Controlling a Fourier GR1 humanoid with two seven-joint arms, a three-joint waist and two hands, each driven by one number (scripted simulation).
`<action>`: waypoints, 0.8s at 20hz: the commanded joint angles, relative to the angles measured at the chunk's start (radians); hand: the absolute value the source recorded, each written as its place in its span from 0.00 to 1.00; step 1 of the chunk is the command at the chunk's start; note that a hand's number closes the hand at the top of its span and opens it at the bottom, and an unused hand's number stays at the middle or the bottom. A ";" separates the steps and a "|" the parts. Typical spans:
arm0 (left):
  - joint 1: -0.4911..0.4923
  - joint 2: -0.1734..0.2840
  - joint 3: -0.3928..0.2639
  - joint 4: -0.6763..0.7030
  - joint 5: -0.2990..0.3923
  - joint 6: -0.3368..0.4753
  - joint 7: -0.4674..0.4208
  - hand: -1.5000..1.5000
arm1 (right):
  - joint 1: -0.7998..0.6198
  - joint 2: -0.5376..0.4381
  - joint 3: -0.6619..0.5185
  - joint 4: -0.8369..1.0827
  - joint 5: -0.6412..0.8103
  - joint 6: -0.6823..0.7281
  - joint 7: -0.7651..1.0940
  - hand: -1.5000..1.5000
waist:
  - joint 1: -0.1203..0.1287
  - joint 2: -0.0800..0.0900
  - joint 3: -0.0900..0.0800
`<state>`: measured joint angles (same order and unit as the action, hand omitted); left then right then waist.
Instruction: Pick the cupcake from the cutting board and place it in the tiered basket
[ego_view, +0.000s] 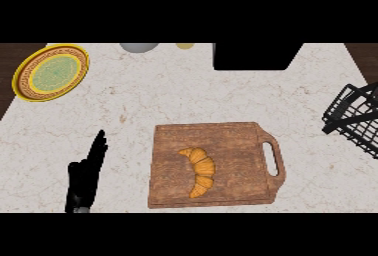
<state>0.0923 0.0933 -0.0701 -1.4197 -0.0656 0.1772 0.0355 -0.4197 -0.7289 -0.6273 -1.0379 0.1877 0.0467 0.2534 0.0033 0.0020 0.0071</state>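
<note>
A yellow-rimmed plate (52, 72) with a green centre lies on the marble counter (148, 100), far up and to the left of the cutting board (214, 167). Just left of the board, the left hand (85, 175) rests at the lower edge, fingers straight and pointing up the counter, holding nothing and not touching the board. The wooden cutting board sits in the middle, its handle slot on the right side. On it lies a croissant (199, 171), a golden curved pastry, slightly left of the board's centre; no cupcake shows there. Above the board, at the counter's far edge, are a grey round object (140, 47), a small pale yellow one (185, 45) and a black block (255, 56). To the upper right of the board stands the black wire tiered basket (354, 117), partly cut by the edge. The right hand does not show.
</note>
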 joint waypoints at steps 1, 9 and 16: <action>-0.003 -0.002 0.021 0.044 0.009 -0.002 -0.052 0.50 | -0.039 0.063 -0.070 -0.019 -0.083 -0.070 -0.037 0.00 | -0.003 -0.002 -0.007; -0.014 -0.013 0.014 0.026 -0.005 0.020 0.002 0.50 | 0.047 -0.127 -0.278 0.010 -0.066 -0.210 -0.028 0.00 | -0.021 -0.004 -0.007; 0.031 -0.003 0.035 0.021 0.005 0.020 -0.025 0.50 | 0.299 -0.273 -0.585 0.069 -0.245 -0.002 -0.027 0.00 | -0.046 -0.008 -0.006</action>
<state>0.1256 0.0827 -0.0540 -1.4174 -0.0700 0.2004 0.0192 -0.2308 -0.9237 -1.0648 -1.0240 0.0246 -0.0526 0.2420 -0.0316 -0.0052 0.0013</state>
